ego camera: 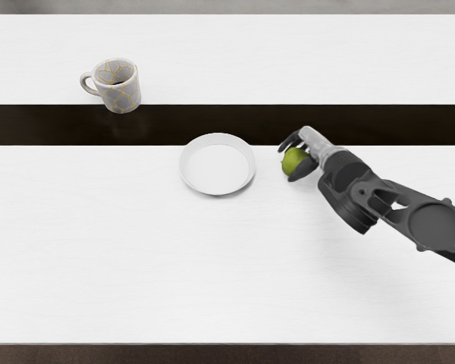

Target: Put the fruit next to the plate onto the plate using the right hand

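Matt white table (pixel 136 258) with faint grain, dark glossy strip (pixel 61 125) across it. Smooth matt white plate (pixel 216 163). Glazed-looking mug (pixel 117 85) with crackle lines. Smooth, slightly shiny fruit (pixel 293 161). Dark grey matt arm (pixel 409 216), plastic-like.

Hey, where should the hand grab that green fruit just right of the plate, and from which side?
Take the green fruit around its middle, coming from its right. It is small and round with no handle or flat face, so fingers curled over opposite sides should hold best, and the plate lies on its left. The right hand wraps it this way.
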Robot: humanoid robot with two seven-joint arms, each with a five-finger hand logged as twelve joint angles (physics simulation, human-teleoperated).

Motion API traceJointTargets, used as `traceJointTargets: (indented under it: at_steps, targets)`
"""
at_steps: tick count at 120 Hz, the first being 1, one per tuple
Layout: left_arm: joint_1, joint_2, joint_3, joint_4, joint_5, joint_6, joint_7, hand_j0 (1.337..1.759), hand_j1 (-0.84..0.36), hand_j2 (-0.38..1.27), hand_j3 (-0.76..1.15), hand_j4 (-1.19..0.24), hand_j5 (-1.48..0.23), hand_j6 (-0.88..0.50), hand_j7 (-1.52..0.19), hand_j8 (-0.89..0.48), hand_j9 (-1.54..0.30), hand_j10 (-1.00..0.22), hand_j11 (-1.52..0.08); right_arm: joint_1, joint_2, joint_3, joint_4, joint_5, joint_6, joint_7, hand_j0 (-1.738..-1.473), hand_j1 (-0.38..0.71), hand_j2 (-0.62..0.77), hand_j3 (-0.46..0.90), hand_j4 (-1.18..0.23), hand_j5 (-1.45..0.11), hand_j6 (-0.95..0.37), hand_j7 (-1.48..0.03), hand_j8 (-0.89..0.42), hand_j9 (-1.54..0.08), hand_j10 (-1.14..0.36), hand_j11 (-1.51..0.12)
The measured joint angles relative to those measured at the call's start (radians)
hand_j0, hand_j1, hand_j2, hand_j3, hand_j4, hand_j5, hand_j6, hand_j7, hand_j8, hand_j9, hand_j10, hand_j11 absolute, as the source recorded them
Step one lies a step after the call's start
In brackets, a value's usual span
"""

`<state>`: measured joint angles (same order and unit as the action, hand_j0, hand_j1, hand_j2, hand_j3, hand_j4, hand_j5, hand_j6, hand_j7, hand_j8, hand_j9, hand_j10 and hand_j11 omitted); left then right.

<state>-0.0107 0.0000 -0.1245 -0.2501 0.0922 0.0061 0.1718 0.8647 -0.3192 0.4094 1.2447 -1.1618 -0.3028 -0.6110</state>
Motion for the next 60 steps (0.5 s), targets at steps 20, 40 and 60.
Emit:
traceJointTargets:
  at_steps: [20,40,60]
  targets:
    - [0.000,0.000,0.000,0.000,0.000,0.000,0.000,1.658,0.34,0.00,0.00,-0.01,-0.01,-0.01,-0.01,-0.01,-0.01,-0.01,-0.01,0.004,0.005,0.073,0.016,0.023,0.001,0.001,-1.655,0.24,0.15,0.00,-0.61,-0.83,-0.39,-0.81,-0.33,-0.83,-0.46,-0.84]
    - [0.000,0.000,0.000,0.000,0.000,0.000,0.000,1.658,0.34,0.00,0.00,-0.01,-0.01,-0.01,-0.01,-0.01,-0.01,-0.01,-0.01,0.019,0.016,0.109,0.079,0.027,0.002,0.001,-1.655,0.25,0.17,0.00,-0.60,-0.85,-0.38,-0.81,-0.32,-0.85,-0.45,-0.86]
    - [0.000,0.000,0.000,0.000,0.000,0.000,0.000,1.658,0.34,0.00,0.00,-0.01,-0.01,-0.01,-0.01,-0.01,-0.01,-0.01,-0.01,0.026,0.108,0.114,0.110,0.029,0.017,0.000,-1.656,0.25,0.18,0.00,-0.60,-0.86,-0.38,-0.82,-0.32,-0.86,-0.44,-0.86]
